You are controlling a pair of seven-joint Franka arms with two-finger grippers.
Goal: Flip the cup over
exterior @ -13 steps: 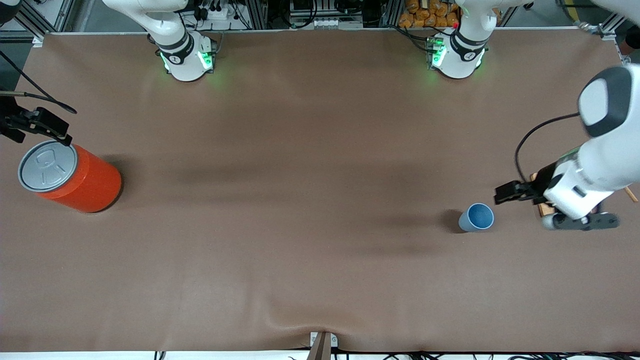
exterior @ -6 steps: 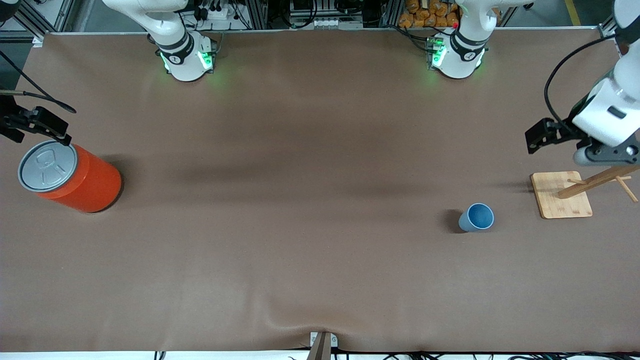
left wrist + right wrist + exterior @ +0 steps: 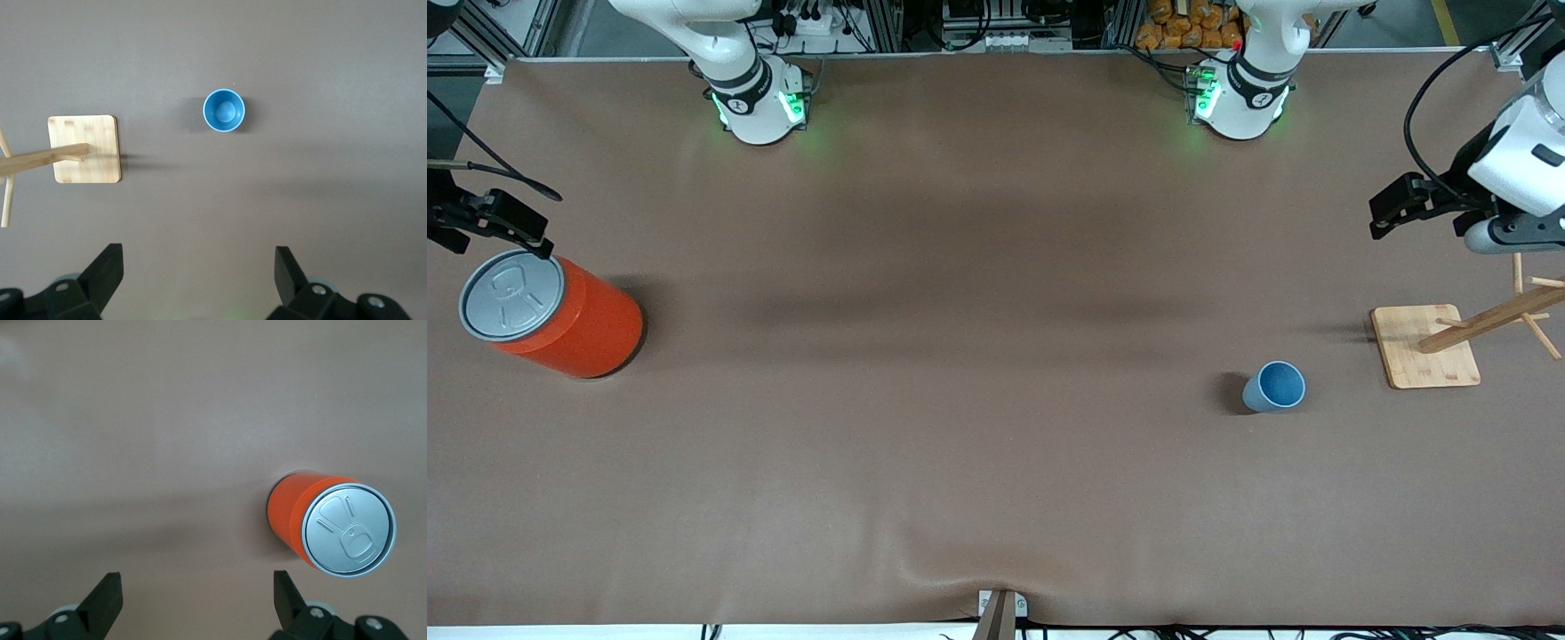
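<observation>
The small light-blue cup [image 3: 1276,386] stands upright with its open mouth up, toward the left arm's end of the table. It also shows in the left wrist view [image 3: 224,111], darker blue inside. My left gripper [image 3: 198,270] is open and empty, high over the bare table beside the wooden stand, well apart from the cup; it shows in the front view [image 3: 1505,237] too. My right gripper [image 3: 197,590] is open and empty, and waits over the table beside the orange can at the right arm's end.
A big orange can [image 3: 560,316] with a grey pull-tab lid stands at the right arm's end and shows in the right wrist view [image 3: 330,523]. A wooden peg stand on a square base [image 3: 1414,351] stands near the cup, toward the left arm's end, also in the left wrist view [image 3: 85,148].
My left arm has lifted and drawn away from the cup toward the robots' side of the table, uncovering the wooden stand. The cup and the right arm have not moved.
</observation>
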